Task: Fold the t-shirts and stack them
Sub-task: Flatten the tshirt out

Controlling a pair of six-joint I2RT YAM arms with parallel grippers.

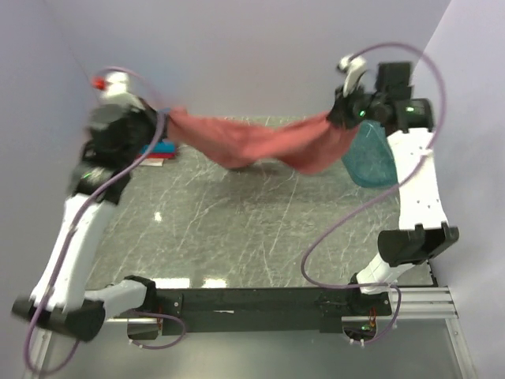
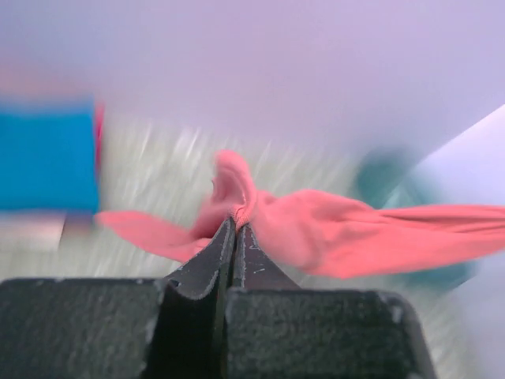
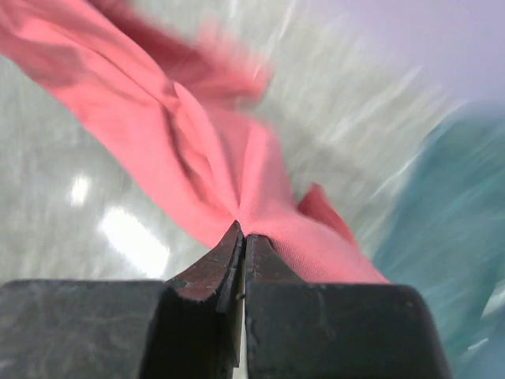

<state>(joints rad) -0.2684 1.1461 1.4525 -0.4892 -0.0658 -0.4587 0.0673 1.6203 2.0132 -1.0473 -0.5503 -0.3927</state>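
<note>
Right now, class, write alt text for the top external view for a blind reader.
A salmon-pink t-shirt sags over a marbled table, stretched between the left pincer and right pincer, each shut on one end. A teal bin stands far right.

The work surface is a table (image 1: pixel 237 229) with a grey-green marbled top veined in white. Three plain, pale lavender walls enclose it: a back wall (image 1: pixel 252 55), a left wall (image 1: pixel 31 95) and a right wall (image 1: pixel 477 71). The right wall meets the back wall along a slanted corner line. Light shows as small white glare patches (image 1: pixel 158 215) on the tabletop. Beyond the near table edge lies a grey floor (image 1: pixel 276 359).
</note>
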